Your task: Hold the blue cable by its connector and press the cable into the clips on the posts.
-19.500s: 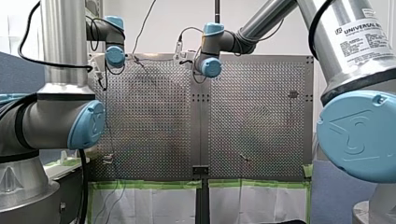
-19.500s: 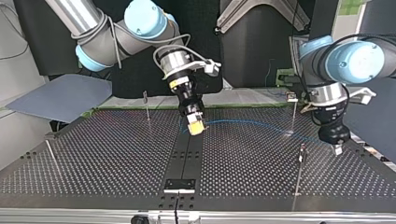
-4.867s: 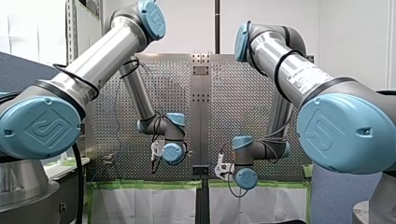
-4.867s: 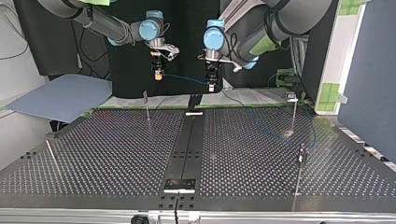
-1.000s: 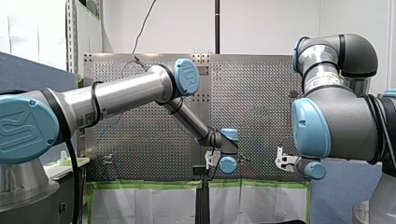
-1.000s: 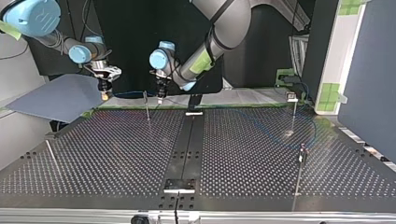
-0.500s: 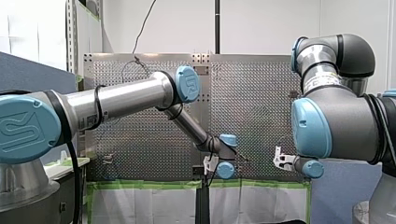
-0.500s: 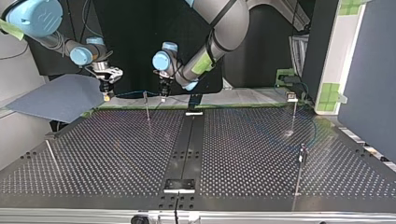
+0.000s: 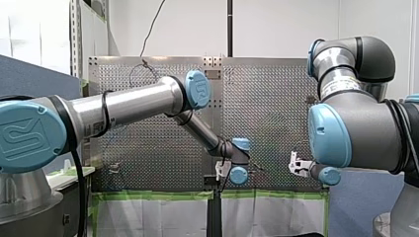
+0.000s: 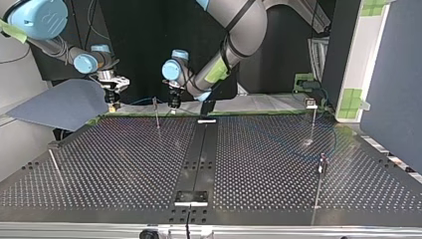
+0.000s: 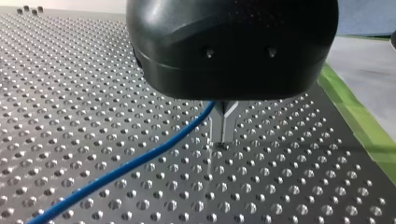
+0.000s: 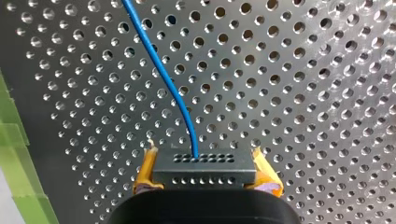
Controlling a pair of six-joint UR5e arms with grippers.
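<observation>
In the front view, my left arm point(image 9: 128, 103) comes in from the left edge and reaches across to the lower centre. My right arm point(image 9: 356, 133) fills the right side, with its wrist low and right of centre. Both wrists hang over the lower part of the table point(image 9: 276, 98). The grippers are hidden here.

In the top view, the right gripper point(image 10: 114, 103) is at the upper left. The left gripper point(image 10: 174, 102) is a little to its right, and a thin post point(image 10: 157, 118) stands between them. The cable point(image 10: 137, 101) is a faint blue line running from one gripper to the other, about level with the clip point(image 10: 155, 101) on top of the post. It is too thin to tell whether it sits in the clip.

In the left wrist view, the metal fingers point(image 11: 229, 123) are pressed together on the cable. From them it runs away in a long slant over the table. The tips are close above the holes; I cannot tell whether they touch.

In the right wrist view, the yellow pads point(image 12: 148, 170) clamp the black connector point(image 12: 205, 172) from both sides. The cable leaves the connector's middle and curves ahead of the gripper over the table. Green tape point(image 12: 18, 140) lies along the table's edge to one side.
</observation>
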